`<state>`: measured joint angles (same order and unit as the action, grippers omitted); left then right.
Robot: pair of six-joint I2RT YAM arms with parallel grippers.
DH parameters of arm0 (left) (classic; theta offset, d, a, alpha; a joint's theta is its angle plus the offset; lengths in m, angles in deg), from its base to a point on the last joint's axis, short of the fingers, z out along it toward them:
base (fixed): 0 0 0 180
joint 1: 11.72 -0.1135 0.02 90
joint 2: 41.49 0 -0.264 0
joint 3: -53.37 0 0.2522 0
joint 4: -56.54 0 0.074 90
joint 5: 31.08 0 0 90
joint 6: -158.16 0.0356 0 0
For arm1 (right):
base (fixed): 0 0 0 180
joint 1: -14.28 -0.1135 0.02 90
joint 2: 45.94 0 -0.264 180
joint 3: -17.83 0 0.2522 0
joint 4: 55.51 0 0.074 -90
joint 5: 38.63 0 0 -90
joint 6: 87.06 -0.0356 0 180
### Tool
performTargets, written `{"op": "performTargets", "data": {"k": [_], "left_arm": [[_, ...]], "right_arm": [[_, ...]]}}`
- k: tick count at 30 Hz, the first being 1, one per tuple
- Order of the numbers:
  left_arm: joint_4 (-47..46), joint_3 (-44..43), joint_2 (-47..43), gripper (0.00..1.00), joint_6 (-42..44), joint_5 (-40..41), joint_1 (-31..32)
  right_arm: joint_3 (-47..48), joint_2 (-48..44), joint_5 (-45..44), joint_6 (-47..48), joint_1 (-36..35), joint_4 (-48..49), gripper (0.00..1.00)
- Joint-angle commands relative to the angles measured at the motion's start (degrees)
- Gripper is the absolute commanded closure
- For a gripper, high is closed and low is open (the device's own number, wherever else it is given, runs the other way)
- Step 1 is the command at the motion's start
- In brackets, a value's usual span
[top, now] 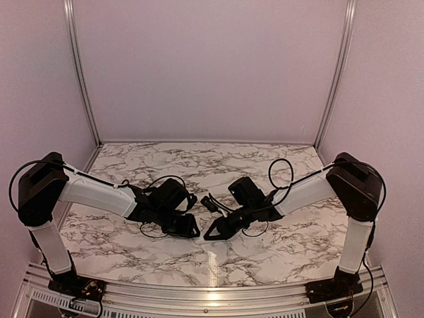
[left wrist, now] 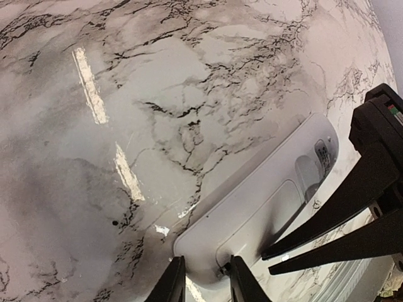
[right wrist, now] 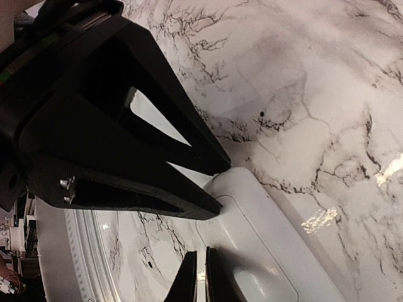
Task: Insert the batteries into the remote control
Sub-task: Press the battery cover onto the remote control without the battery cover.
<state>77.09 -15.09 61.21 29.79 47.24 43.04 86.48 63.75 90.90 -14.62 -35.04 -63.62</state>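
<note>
The remote control lies back-up on the marble, a white slab with its battery cover in place. My left gripper is closed onto its near end, one finger at the end edge and the other on the back. In the right wrist view that left gripper fills the upper left. My right gripper is slightly open, its fingers astride the remote's side edge near the oval thumb dimple. From above, both grippers meet mid-table and hide the remote. No batteries are in view.
The marble tabletop is enclosed by pale pink walls at the back and sides. A metal rail runs along the near edge by the arm bases. Black cables loop above the right arm's wrist.
</note>
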Motion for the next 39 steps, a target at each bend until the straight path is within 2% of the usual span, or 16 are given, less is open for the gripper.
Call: {"op": "performTargets", "data": {"k": [1,9,20,24,28,31,32,35,39], "left_arm": [[3.86,-0.15,1.56,0.77,0.20,1.41,-0.36],[4.40,0.75,0.73,0.85,1.20,1.54,-0.53],[0.44,-0.49,-5.66,0.57,3.23,1.78,-0.61],[-0.28,-0.42,-8.83,0.48,4.62,2.84,-0.99],[-2.30,1.52,-13.54,0.24,8.24,4.51,-1.85],[-4.78,2.82,-17.39,0.03,11.23,6.42,-2.81],[-5.13,2.99,-18.40,0.01,12.07,7.30,-3.02],[-4.19,1.75,-19.54,0.01,13.55,11.11,-3.17],[-4.98,0.49,-19.41,0.01,18.52,12.57,-3.17]], "right_arm": [[-0.74,2.02,-2.79,-0.02,0.36,-1.55,0.95],[-0.97,1.93,-2.70,-0.18,0.45,-1.30,0.95],[0.18,-0.45,-1.67,-0.56,0.45,-0.12,0.94],[0.95,-3.09,-1.47,-0.53,0.45,0.40,0.90],[0.71,-6.93,-2.44,0.05,0.65,0.31,0.76],[-1.17,-10.92,-2.97,0.37,1.61,0.57,0.55],[-2.06,-12.44,-3.19,0.46,2.20,0.79,0.47],[-5.54,-18.20,-4.26,1.35,4.11,1.68,0.31],[-10.69,-28.58,-7.79,3.79,6.45,1.95,0.18]]}}
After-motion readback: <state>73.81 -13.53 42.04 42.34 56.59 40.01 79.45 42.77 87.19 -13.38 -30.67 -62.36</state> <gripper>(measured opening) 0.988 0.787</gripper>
